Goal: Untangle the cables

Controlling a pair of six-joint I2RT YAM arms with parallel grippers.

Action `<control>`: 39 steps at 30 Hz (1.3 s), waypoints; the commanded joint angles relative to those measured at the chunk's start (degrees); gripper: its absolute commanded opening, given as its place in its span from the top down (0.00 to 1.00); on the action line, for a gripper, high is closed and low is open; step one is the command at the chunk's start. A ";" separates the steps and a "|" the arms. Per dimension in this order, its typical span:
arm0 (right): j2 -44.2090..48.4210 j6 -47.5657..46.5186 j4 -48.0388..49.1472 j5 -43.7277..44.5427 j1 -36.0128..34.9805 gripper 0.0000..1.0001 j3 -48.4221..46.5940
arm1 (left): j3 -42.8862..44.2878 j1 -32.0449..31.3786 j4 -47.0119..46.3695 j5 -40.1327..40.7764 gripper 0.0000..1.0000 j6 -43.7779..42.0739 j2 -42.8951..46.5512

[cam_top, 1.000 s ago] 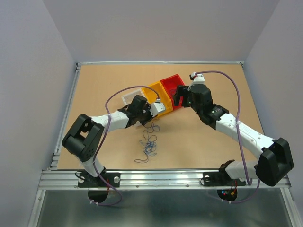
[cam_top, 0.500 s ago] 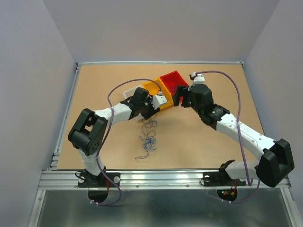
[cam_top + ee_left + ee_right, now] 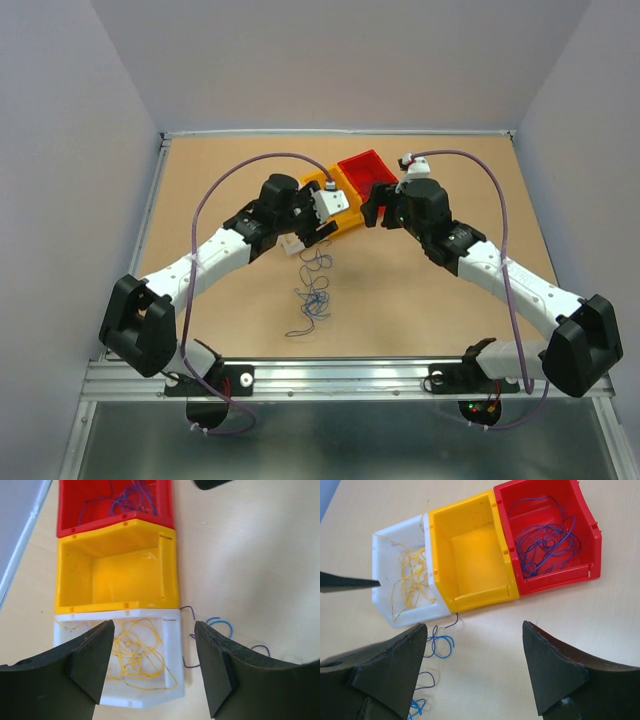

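Observation:
A loose tangle of blue and purple cables [image 3: 315, 292] lies on the table in front of three bins. A blue loop [image 3: 220, 625] [image 3: 440, 645] of it curls just beside the white bin. Yellow cables [image 3: 134, 656] [image 3: 409, 575] sit in the white bin [image 3: 172, 650] [image 3: 382, 570]. Purple cables [image 3: 131, 501] [image 3: 546, 540] fill the red bin [image 3: 366, 170]. My left gripper [image 3: 306, 232] [image 3: 152, 630] hangs open above the white bin, holding nothing. My right gripper [image 3: 375, 205] [image 3: 474, 625] is open and empty over bare table, in front of the yellow bin [image 3: 470, 555].
The yellow bin [image 3: 117, 570] [image 3: 348, 217] between the white and red ones holds nothing. The three bins stand edge to edge in a row. The table's raised rim [image 3: 155, 210] runs along the left side. Lilac arm cables [image 3: 500, 200] arc above both arms.
My left gripper has opened wide and shifted up and back over the white bin, with its arm stretched out to the left. The right arm has barely moved.

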State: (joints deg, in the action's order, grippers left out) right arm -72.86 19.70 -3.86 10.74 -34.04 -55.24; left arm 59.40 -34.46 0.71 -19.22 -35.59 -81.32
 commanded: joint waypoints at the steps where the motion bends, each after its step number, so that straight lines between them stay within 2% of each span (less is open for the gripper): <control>1: 2.90 -0.54 2.10 -1.07 0.12 0.18 1.54 | -3.66 -3.33 5.71 -1.53 0.23 -1.58 2.74; 5: 3.07 -0.72 2.10 -1.78 0.12 0.18 1.63 | -9.73 -4.74 5.00 -1.07 0.17 -5.44 5.81; 7: 3.25 -0.72 2.01 -1.86 0.12 0.18 1.63 | -12.89 -4.83 5.35 -4.13 0.14 -9.29 8.01; 11: 3.34 -0.98 2.10 -2.04 0.12 0.18 1.72 | -14.48 -5.53 9.91 -9.42 0.13 -14.23 8.81; 14: 3.34 -0.98 2.01 -2.13 0.12 0.18 1.63 | -13.69 -6.24 13.96 -11.71 0.14 -17.31 6.79; 18: 3.34 -1.07 2.10 -2.39 0.12 0.18 1.63 | -12.64 -8.25 14.59 -9.61 0.15 -16.62 1.62; 24: 3.34 -0.98 2.10 -2.31 0.12 0.18 1.72 | -10.62 -9.22 16.43 -6.71 0.30 -16.61 -5.77; 26: 3.43 -1.07 2.10 -2.39 0.20 0.18 1.72 | -10.53 -9.75 16.60 -5.83 0.50 -16.61 -6.57; 27: 3.43 -0.98 2.10 -2.39 0.12 0.18 1.81 | -10.27 -9.84 16.52 -5.65 0.82 -16.61 -6.83; 28: 3.34 -1.07 2.01 -2.31 0.12 0.18 1.81 | -9.92 -9.84 16.43 -5.65 0.92 -16.44 -6.66; 30: 3.51 -0.98 2.01 -2.31 0.20 0.18 1.81 | -9.47 -9.84 15.99 -6.44 0.96 -15.82 -5.44; 35: 4.74 -0.63 2.80 -2.22 0.12 0.20 2.42 | -8.69 -9.84 13.44 -9.78 0.97 -14.95 4.14; 39: 8.25 -1.51 9.90 -4.84 0.12 0.21 6.80 | -5.62 -9.66 11.68 -15.48 1.00 -12.40 10.03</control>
State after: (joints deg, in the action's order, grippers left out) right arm -68.82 19.29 -1.74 8.38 -34.04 -52.10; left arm 48.80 -44.03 15.68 -28.45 -50.09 -76.34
